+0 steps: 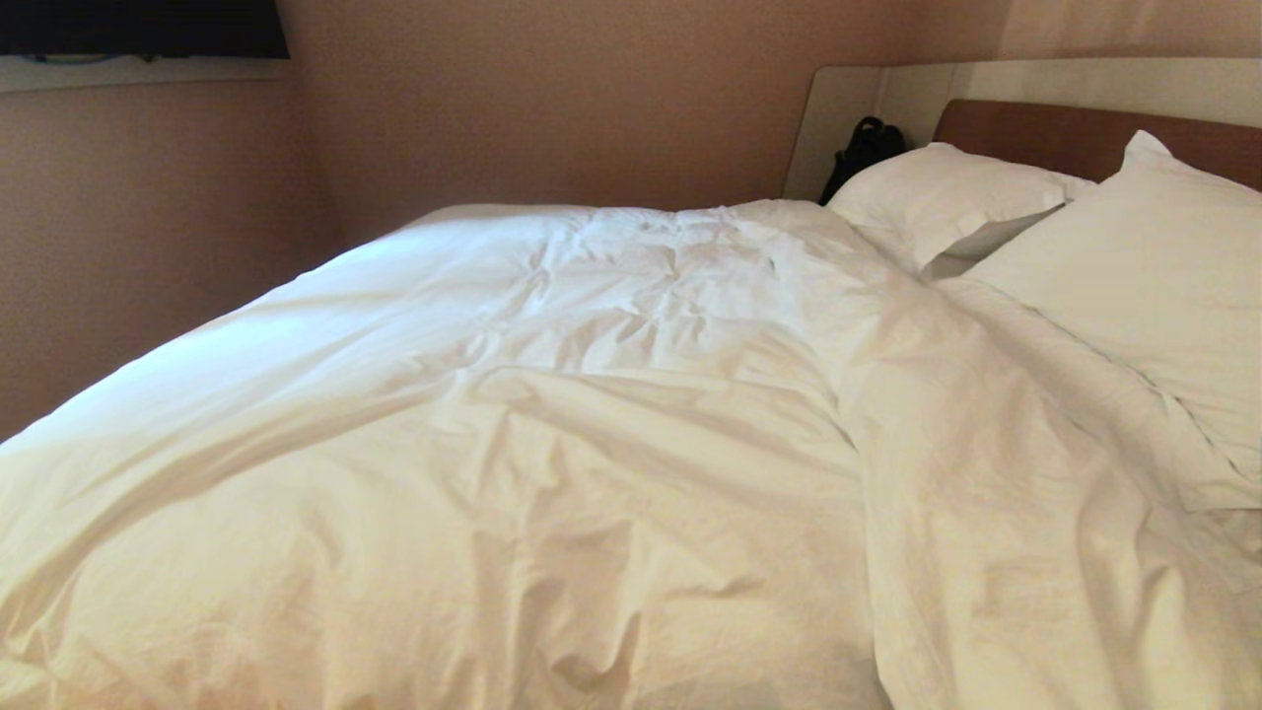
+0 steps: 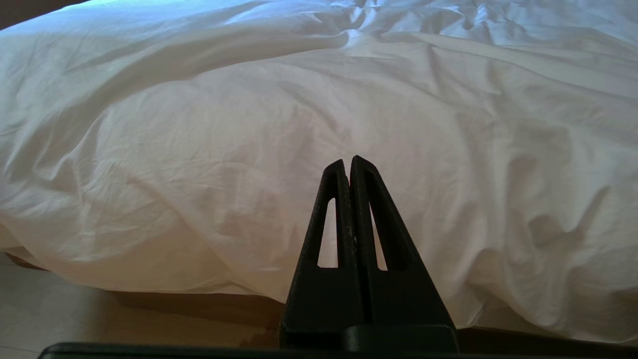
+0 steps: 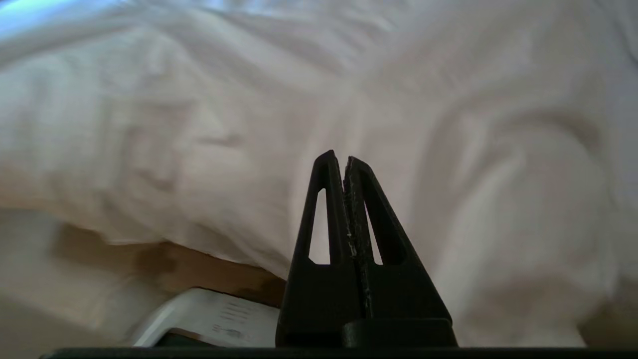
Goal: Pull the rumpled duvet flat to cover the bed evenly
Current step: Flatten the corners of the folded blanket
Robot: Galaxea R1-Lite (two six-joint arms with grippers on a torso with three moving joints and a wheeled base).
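Note:
The puffy white duvet (image 1: 552, 444) lies spread over most of the bed, wrinkled, with a long fold running down its right part. Its near edge hangs over the bed's brown base (image 2: 199, 304). Neither arm shows in the head view. My left gripper (image 2: 348, 160) is shut and empty, pointing at the duvet's hanging near side (image 2: 249, 164) without touching it. My right gripper (image 3: 338, 155) is also shut and empty, held short of the duvet (image 3: 448, 174) near the bed's edge.
Two white pillows (image 1: 942, 197) (image 1: 1154, 276) rest against the brown headboard (image 1: 1065, 133) at the far right. A black bag (image 1: 863, 148) sits behind the far pillow. A pink wall runs along the bed's left and far sides. A white part of the robot (image 3: 214, 319) shows below the right gripper.

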